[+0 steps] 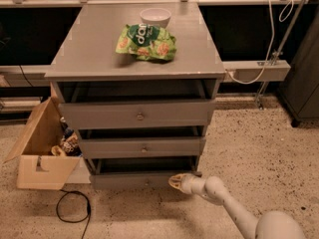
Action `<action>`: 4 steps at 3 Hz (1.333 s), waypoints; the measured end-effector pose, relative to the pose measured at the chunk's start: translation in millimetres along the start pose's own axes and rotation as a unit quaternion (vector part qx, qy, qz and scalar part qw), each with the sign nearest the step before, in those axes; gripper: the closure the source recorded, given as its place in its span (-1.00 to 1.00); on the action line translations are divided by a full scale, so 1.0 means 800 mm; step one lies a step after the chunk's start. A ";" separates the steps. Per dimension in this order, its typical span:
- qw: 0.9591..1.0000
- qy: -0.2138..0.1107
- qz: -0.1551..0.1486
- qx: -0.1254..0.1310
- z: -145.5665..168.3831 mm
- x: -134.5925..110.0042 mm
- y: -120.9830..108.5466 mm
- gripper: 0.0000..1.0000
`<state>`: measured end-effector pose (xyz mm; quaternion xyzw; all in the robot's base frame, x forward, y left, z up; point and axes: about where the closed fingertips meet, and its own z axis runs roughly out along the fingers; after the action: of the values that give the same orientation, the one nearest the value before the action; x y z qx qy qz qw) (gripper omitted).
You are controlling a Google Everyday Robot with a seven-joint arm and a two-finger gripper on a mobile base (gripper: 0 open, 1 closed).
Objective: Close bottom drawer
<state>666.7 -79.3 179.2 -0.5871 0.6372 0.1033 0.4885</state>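
Observation:
The grey cabinet [134, 59] has three drawers, all pulled out a little. The bottom drawer [134, 179] is the lowest one, with a low flat front and a tiny knob. It stands slightly open, with a dark gap above its front. My gripper [175, 181] is at the end of the white arm [224, 203] coming from the lower right. Its tip is at the right end of the bottom drawer's front, touching or nearly touching it.
A green snack bag [145, 42] and a white bowl [155, 17] sit on the cabinet top. An open cardboard box [42, 151] with items stands on the floor at the left, with a black cable loop [72, 208] in front. A dark cabinet [306, 83] stands at the right.

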 end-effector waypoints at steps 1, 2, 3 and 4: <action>1.000 -0.001 -0.001 0.001 0.000 -0.001 -0.001 1.00; 1.000 -0.010 -0.007 0.017 0.007 -0.005 -0.030 1.00; 0.999 -0.017 -0.009 0.029 0.011 -0.006 -0.051 1.00; 0.999 -0.025 -0.011 0.042 0.016 -0.009 -0.073 1.00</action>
<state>722.0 -82.5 203.9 -0.5703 0.6222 0.0860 0.5294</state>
